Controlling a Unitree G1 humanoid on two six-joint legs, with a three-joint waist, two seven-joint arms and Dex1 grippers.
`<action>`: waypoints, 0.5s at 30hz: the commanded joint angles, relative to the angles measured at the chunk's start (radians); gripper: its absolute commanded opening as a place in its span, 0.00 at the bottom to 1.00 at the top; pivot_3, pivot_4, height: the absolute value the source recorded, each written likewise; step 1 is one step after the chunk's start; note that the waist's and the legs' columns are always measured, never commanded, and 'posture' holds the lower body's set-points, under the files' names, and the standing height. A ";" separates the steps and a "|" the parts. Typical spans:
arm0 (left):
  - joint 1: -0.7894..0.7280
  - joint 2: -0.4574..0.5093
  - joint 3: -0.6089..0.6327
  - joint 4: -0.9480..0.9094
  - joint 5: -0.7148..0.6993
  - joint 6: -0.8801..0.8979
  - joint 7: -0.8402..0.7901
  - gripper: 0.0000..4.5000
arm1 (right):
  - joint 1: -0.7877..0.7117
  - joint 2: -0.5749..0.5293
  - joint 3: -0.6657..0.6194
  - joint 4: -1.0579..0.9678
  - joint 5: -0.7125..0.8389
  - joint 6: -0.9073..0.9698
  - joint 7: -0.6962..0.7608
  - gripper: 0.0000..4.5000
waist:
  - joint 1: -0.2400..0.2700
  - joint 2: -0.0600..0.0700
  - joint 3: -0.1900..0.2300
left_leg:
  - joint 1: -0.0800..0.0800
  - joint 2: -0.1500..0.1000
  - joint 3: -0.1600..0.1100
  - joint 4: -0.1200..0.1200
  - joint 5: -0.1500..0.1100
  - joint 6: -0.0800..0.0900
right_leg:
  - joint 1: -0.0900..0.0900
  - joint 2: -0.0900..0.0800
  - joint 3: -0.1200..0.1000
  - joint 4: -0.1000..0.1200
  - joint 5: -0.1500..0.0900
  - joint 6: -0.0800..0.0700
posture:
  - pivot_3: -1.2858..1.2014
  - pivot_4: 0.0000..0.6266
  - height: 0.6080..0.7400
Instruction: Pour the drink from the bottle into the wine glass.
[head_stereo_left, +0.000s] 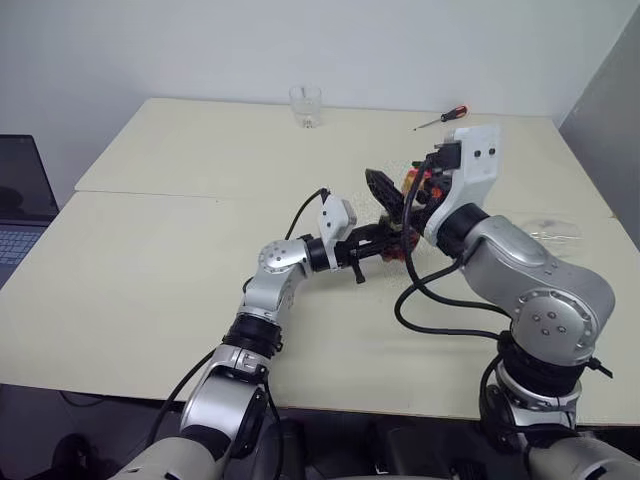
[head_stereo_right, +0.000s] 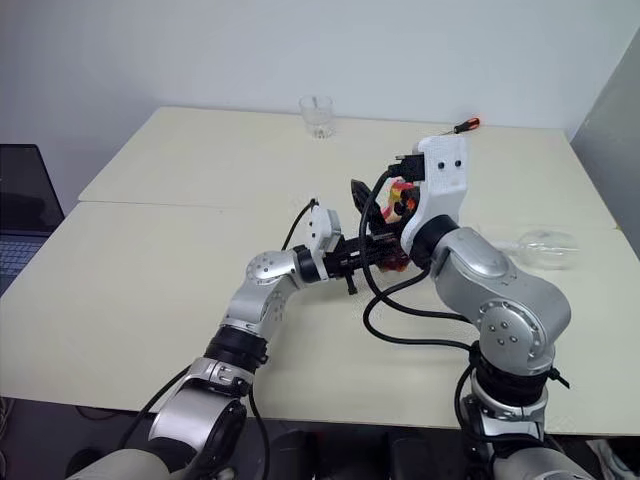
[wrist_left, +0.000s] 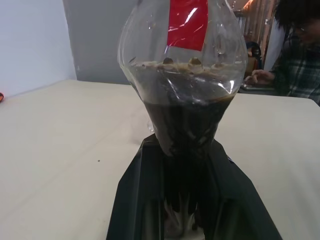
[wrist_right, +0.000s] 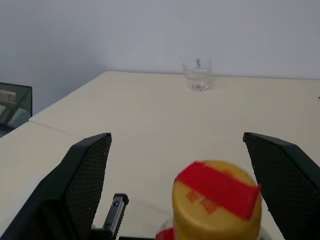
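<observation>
The two eye views look down from the head over the counter (head_stereo_left: 150, 290). Each wrist view sits very close to the bottle (wrist_left: 182, 75). Both eye views share the far tumbler (head_stereo_left: 306, 104).

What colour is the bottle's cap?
Yellow, with a red strip across it; the cap shows best in the right wrist view.

Table (head_stereo_left: 150, 290) wide open on the left, tumbler (head_stereo_left: 306, 105) and screwdriver (head_stereo_left: 441, 118) far back, wine glass (head_stereo_right: 545, 247) lying right.
</observation>
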 joint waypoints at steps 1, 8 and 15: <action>-0.004 -0.011 -0.004 -0.060 -0.019 -0.020 -0.003 0.11 | -0.032 0.003 -0.008 -0.011 -0.020 -0.033 0.008 1.00 | 0.000 0.000 0.000 | 0.000 0.000 0.000 0.000 0.000 0.000 | 0.000 0.000 0.000 0.000 0.000 0.000 | 0.52 0.24 1.00; 0.004 -0.016 -0.005 -0.070 -0.025 -0.013 -0.003 0.11 | -0.018 -0.025 -0.018 -0.004 -0.044 -0.033 0.036 1.00 | 0.000 0.000 0.000 | 0.000 0.000 0.000 0.000 0.000 0.000 | 0.000 0.000 0.000 -0.001 0.000 0.000 | 0.52 0.24 1.00; 0.002 -0.016 0.002 -0.068 -0.033 -0.012 -0.006 0.11 | 0.020 -0.062 -0.050 0.001 -0.060 -0.044 0.063 1.00 | 0.001 0.000 0.000 | 0.000 0.000 0.000 -0.002 0.000 0.000 | 0.000 0.000 0.000 -0.003 0.000 0.000 | 0.52 0.24 1.00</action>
